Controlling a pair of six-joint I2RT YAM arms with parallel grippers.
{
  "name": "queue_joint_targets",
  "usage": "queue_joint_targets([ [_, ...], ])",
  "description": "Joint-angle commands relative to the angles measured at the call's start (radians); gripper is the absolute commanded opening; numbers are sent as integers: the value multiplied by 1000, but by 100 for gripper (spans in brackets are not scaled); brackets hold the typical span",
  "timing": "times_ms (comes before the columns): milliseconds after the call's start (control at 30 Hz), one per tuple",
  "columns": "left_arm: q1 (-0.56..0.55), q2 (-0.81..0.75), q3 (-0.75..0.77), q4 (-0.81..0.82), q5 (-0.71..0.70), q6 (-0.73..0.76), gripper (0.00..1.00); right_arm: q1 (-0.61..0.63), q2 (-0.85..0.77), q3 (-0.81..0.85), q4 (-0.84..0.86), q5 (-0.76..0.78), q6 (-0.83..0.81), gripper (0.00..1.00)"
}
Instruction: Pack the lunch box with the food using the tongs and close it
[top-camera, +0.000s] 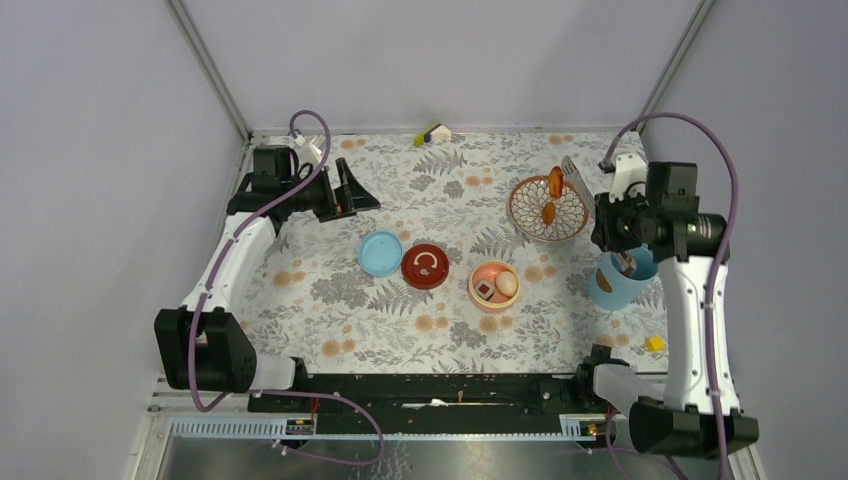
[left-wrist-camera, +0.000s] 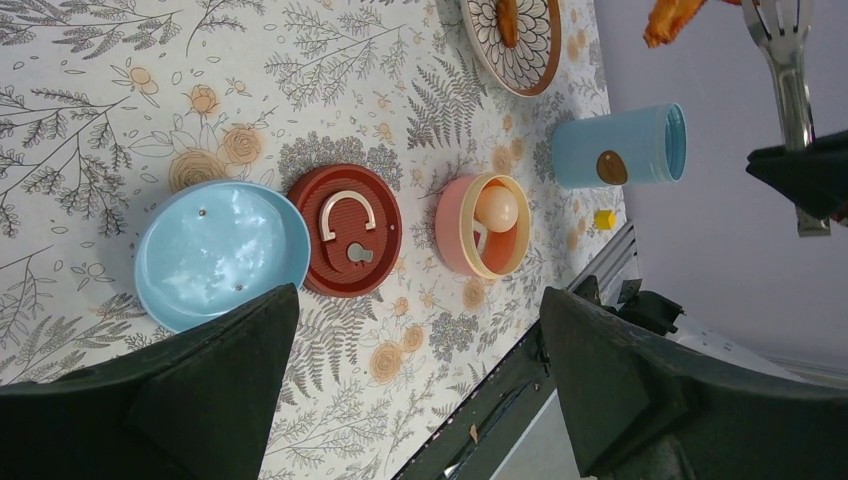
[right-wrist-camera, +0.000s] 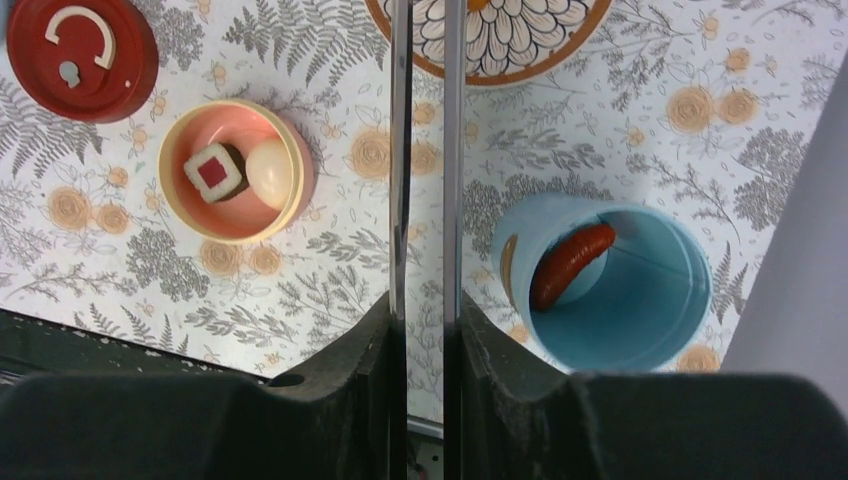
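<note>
Your right gripper (right-wrist-camera: 425, 330) is clamped narrow on the tongs (right-wrist-camera: 400, 150). An orange piece (top-camera: 555, 182) sits at their tips over the patterned dish (top-camera: 525, 228), far right on the counter (top-camera: 330, 300). A second orange piece (top-camera: 548, 212) lies in that dish. The pink bowl (right-wrist-camera: 232, 225), nearer the arm bases, holds a white egg (right-wrist-camera: 268, 172) and a red-centred square piece (right-wrist-camera: 213, 172). The blue shell (right-wrist-camera: 640, 300) stands upright beneath your right wrist. A red lid (top-camera: 427, 266) and the blue disc (top-camera: 380, 253) lie side by side left of the bowl. Your left gripper (left-wrist-camera: 418, 300) hangs wide open, holding nothing.
</note>
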Motion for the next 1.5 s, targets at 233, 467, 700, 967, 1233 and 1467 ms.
queue_joint_targets([
  [233,7,-71,-34,70,29,-14,99,-40,-329,-120,-58,105,-41,0],
  [467,7,-77,-44,81,47,-24,99,-153,-471,-138,-106,102,-18,0],
  [700,7,-72,-38,80,62,-26,99,-250,-632,-227,-140,177,8,0],
  [967,7,-67,-36,82,74,-26,99,-290,-694,-276,-153,284,7,0],
  [1233,7,-65,-36,81,75,-22,99,-301,-726,-365,-159,294,13,0],
  [1467,7,-43,-28,79,77,-24,99,-301,-719,-432,-156,281,4,2],
])
